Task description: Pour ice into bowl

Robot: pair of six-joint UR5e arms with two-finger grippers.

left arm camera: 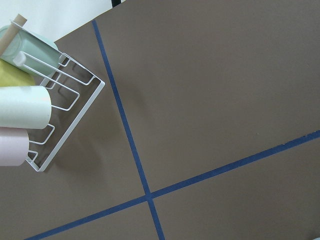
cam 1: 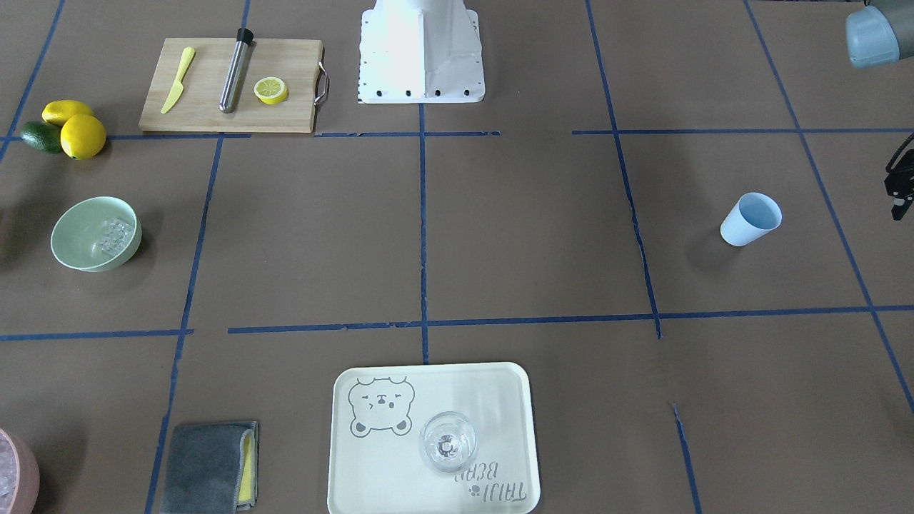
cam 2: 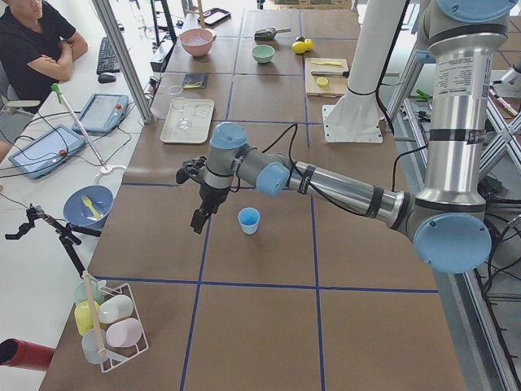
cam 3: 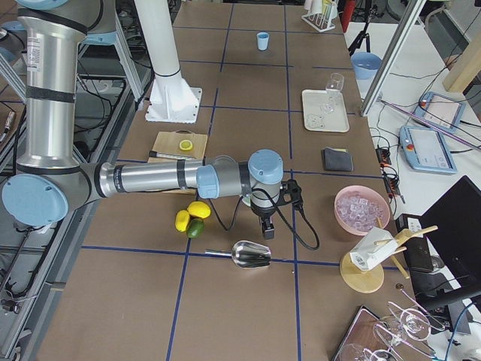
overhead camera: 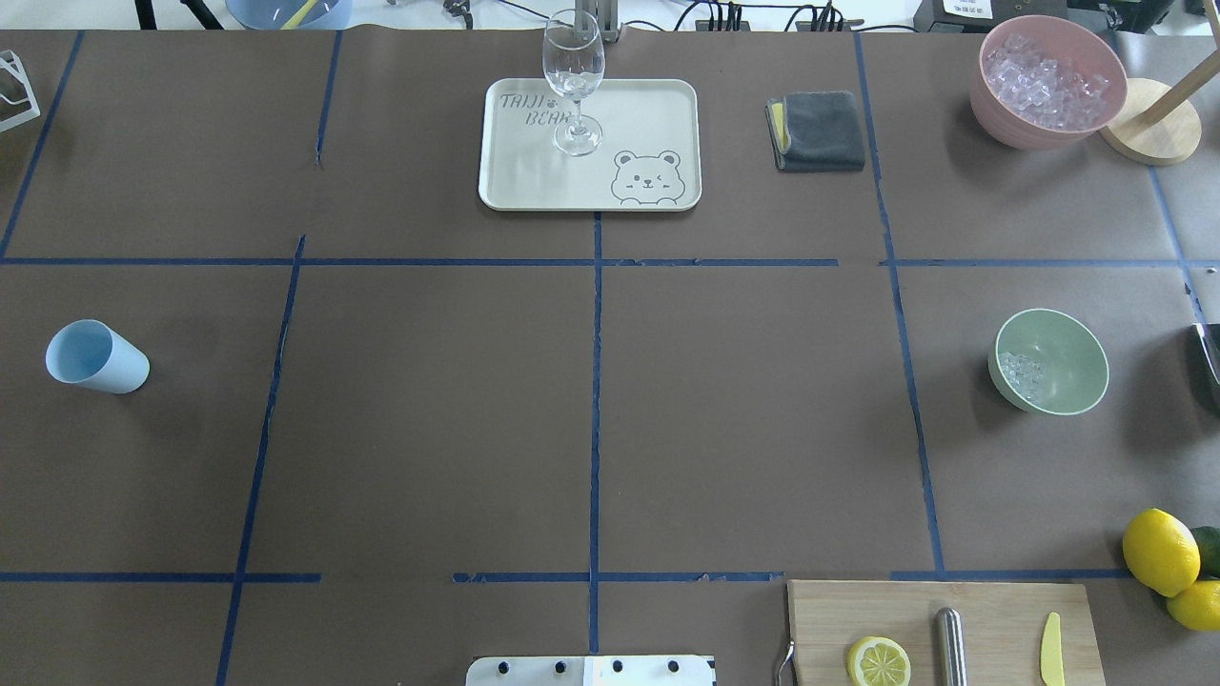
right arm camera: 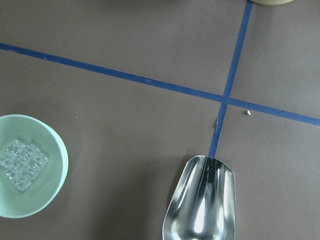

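The mint-green bowl (cam 1: 96,234) stands at the table's right side, also in the overhead view (overhead camera: 1048,362) and the right wrist view (right arm camera: 25,175). A cluster of clear ice (overhead camera: 1022,370) lies inside it. An empty metal scoop (right arm camera: 200,205) lies on the table near the bowl. My right gripper (cam 3: 264,229) hangs over the table next to the scoop (cam 3: 252,254); I cannot tell if it is open. My left gripper (cam 2: 198,221) points down beside the light blue cup (cam 2: 248,220), apart from it; I cannot tell its state.
A pink bowl (overhead camera: 1047,81) of ice stands at the far right. A tray (overhead camera: 515,181) holds a wine glass (overhead camera: 574,81). A grey cloth (overhead camera: 820,131), a cutting board (overhead camera: 991,610), lemons (overhead camera: 1158,551) and a cup rack (left arm camera: 60,100) are around.
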